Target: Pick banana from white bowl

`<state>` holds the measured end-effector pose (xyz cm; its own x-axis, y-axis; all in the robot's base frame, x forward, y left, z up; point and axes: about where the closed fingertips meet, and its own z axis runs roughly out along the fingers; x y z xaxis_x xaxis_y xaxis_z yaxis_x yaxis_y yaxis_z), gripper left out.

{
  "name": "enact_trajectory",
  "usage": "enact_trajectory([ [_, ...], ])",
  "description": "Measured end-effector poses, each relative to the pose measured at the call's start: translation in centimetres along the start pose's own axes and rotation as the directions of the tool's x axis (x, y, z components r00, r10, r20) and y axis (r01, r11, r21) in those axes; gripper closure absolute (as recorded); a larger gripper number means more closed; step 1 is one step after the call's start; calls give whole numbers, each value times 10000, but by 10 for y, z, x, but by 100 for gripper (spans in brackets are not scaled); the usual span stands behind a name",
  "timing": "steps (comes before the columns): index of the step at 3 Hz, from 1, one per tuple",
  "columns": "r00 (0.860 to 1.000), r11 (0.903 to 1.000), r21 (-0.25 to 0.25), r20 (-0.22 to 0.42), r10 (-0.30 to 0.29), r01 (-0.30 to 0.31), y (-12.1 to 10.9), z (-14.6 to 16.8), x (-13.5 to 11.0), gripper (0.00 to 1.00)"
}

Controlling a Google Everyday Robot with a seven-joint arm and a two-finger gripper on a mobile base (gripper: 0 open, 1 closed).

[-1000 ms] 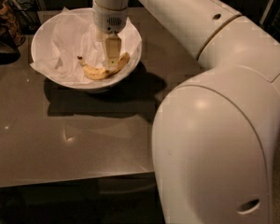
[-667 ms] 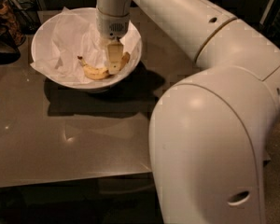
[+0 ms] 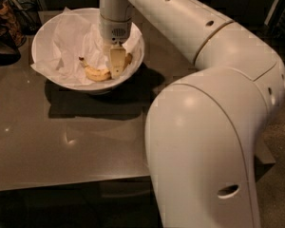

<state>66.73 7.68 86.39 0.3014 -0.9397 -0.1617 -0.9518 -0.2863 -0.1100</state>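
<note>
Grasp step in hand, by my read. Tool (image 3: pixel 117 69) is down inside white bowl (image 3: pixel 139 49), at mid-length of banana (image 3: pixel 97 73). Banana lies on paper liner (image 3: pixel 66 37) at bowl's 5 o'clock, dark stem pointing to 10. Can't tell whether tool is apart or clamped. Next move calls for a firm clamp, then a straight lift clear of the rim. Bowl sits at 11 o'clock on bench (image 3: pixel 61 141).

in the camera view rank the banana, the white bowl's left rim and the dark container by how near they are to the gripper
The gripper hangs inside the white bowl.
1. banana: right at the gripper, in the bowl.
2. white bowl's left rim: further left.
3. dark container: outside the bowl, at the far left.
</note>
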Motion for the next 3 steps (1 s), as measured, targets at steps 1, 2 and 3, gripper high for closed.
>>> enact_trajectory([
  [1,10000,10000,-5,-5,-2,2,0,0,0,36],
  [2,9990,9997,125,-397,-201,206,-1,3,-2,55],
  [3,9990,9997,125,-398,-202,207,-1,3,-2,78],
])
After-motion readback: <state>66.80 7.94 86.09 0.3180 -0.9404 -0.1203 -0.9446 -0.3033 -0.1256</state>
